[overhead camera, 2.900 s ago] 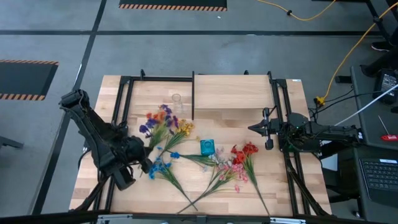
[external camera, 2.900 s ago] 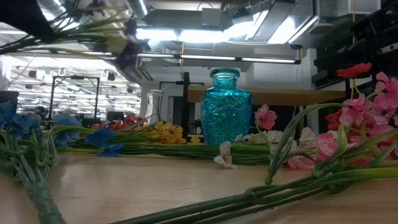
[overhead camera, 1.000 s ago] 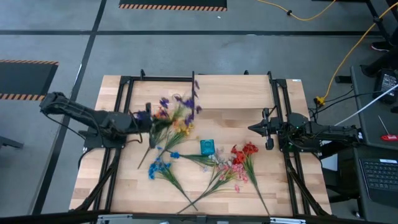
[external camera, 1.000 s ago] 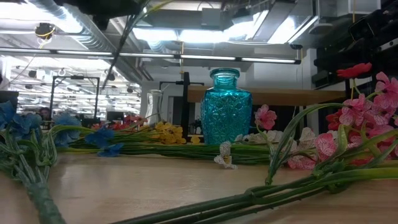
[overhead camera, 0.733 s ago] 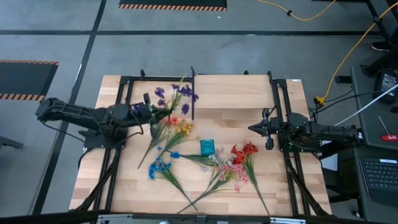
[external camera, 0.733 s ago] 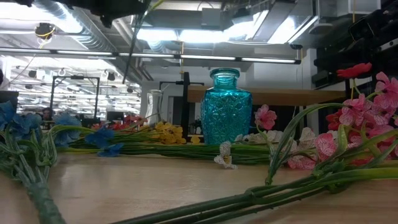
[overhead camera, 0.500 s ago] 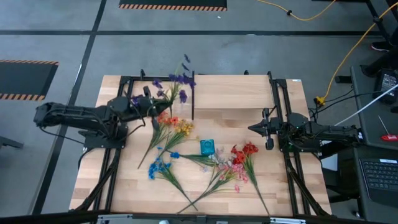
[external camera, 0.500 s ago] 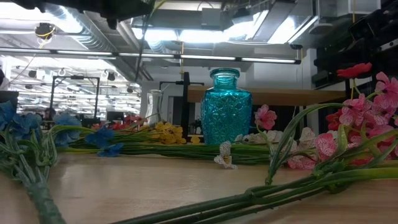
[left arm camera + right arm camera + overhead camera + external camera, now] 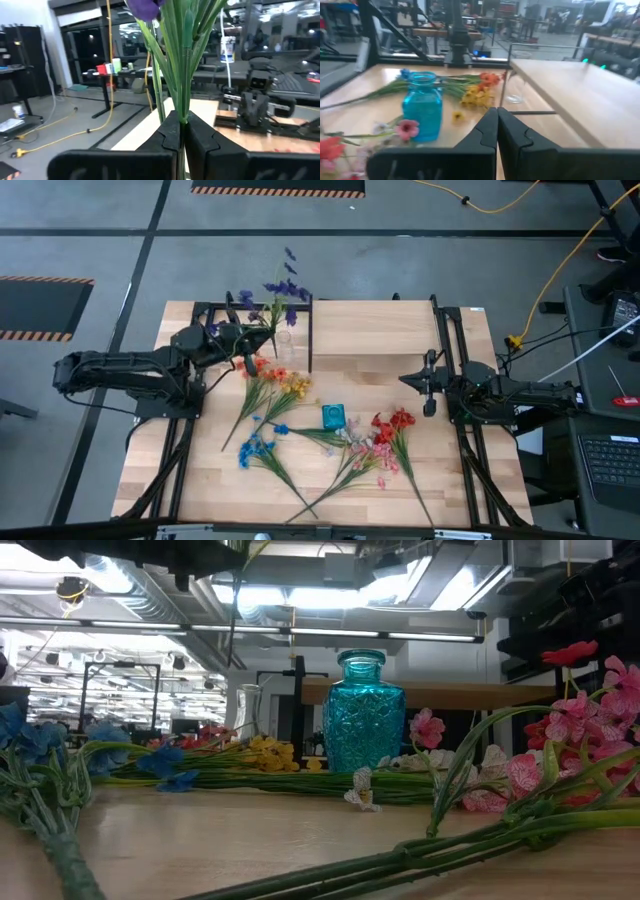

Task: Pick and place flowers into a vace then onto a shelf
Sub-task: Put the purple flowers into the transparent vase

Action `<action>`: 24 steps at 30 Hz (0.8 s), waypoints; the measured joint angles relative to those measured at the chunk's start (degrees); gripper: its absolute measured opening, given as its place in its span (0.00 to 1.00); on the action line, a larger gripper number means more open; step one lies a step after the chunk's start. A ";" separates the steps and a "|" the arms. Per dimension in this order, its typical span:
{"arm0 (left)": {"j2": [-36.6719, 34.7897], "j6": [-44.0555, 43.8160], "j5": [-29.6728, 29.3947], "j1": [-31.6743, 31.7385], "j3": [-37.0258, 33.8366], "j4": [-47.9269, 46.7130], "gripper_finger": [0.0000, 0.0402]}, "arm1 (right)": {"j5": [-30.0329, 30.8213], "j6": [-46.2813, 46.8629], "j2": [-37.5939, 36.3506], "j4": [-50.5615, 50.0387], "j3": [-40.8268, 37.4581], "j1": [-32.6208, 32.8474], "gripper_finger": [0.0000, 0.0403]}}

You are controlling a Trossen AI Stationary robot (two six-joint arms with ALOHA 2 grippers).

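Purple flowers lifted, clear vase just below.
Left gripper is clamped on the purple flowers, upright at the counter's far left beside the shelf. Centre the stalk ends over the clear vase, then lower straight. Right gripper waits right, fingers together, empty.

**Workshop Floor and Ceiling**

Grey concrete floor is lying around the bench, hazard-striped mats sitting on it, a yellow cable trailing across. Ceiling strip lights are glowing over distant desks.
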 joint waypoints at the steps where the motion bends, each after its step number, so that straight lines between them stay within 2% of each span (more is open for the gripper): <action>1: 0.00 0.00 -0.04 0.46 0.00 0.67 0.01 | 0.01 -1.00 0.01 0.30 0.01 0.00 0.02; 14: 7.52 3.05 0.09 8.52 0.04 9.52 0.01 | 0.39 -2.61 0.00 3.59 0.00 0.00 0.02; 21: 12.29 1.99 6.26 13.70 0.04 15.74 0.01 | 0.39 -2.55 0.00 3.31 0.00 0.00 0.02; 24: 14.16 1.99 6.32 14.87 0.04 15.70 0.01 | 0.39 -2.64 0.00 3.27 0.00 0.00 0.02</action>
